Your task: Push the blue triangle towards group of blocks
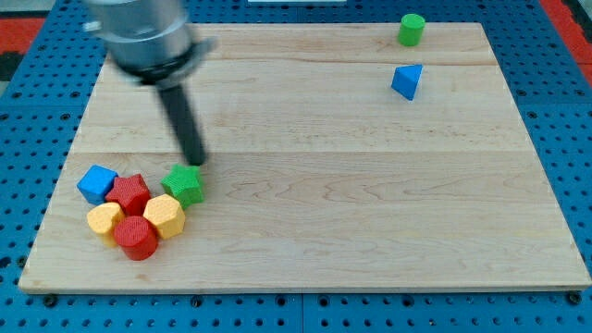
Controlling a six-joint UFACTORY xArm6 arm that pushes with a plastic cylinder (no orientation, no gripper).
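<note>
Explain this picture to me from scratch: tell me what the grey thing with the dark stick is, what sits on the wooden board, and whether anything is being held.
There is one picture, from one camera looking down at a slant on a wooden board. The blurred grey thing at the view's top left is a robot arm that ends in a plain dark rod. It has no hand, so it holds nothing; it only pushes. My tip is moving fast just behind a green block. That block belongs to a group at the view's bottom left, with a blue block, a red star-like block, two yellow blocks and a red round block. Far off at the view's top right lie a blue triangle and a green round block.
</note>
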